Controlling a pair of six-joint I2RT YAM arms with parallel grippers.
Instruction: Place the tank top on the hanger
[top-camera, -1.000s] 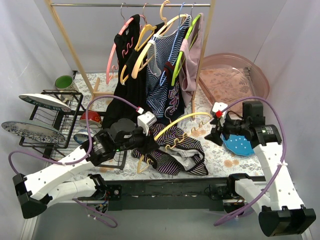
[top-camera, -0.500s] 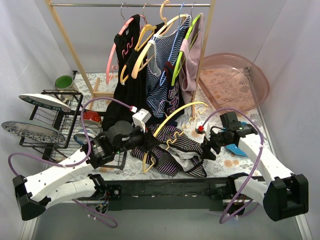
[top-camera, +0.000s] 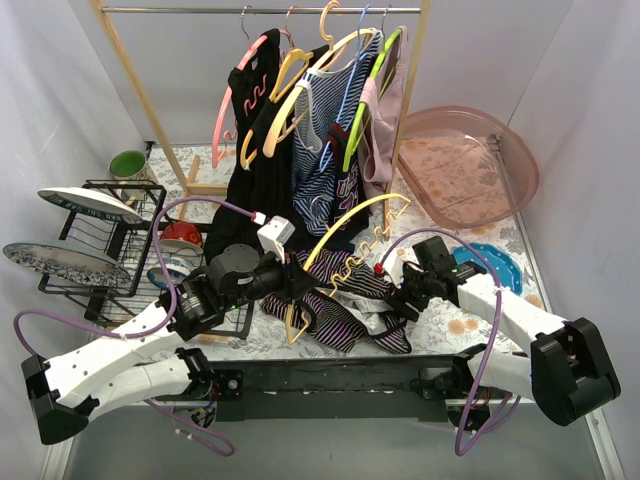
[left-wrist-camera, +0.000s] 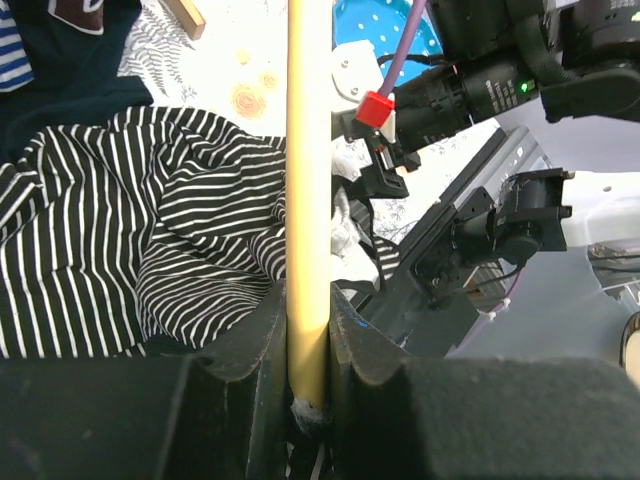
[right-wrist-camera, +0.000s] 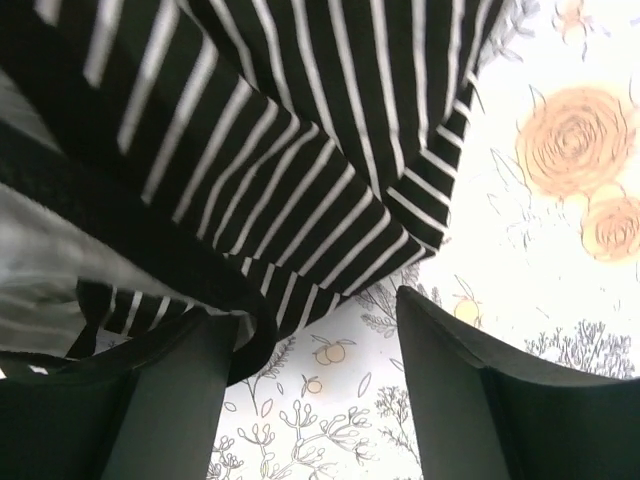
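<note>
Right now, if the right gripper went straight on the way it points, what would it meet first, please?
Most likely the tank top: its striped hem lies just ahead of the open right gripper, over the flowered table cover. Depth is unclear; they may be touching.

hanger (left-wrist-camera: 304, 180) top end cropped, btm end hidden betw. left gripper (left-wrist-camera: 305, 312) fingers

Black striped tank top (left-wrist-camera: 150, 230); pale-yellow hanger (left-wrist-camera: 305, 200)
</note>
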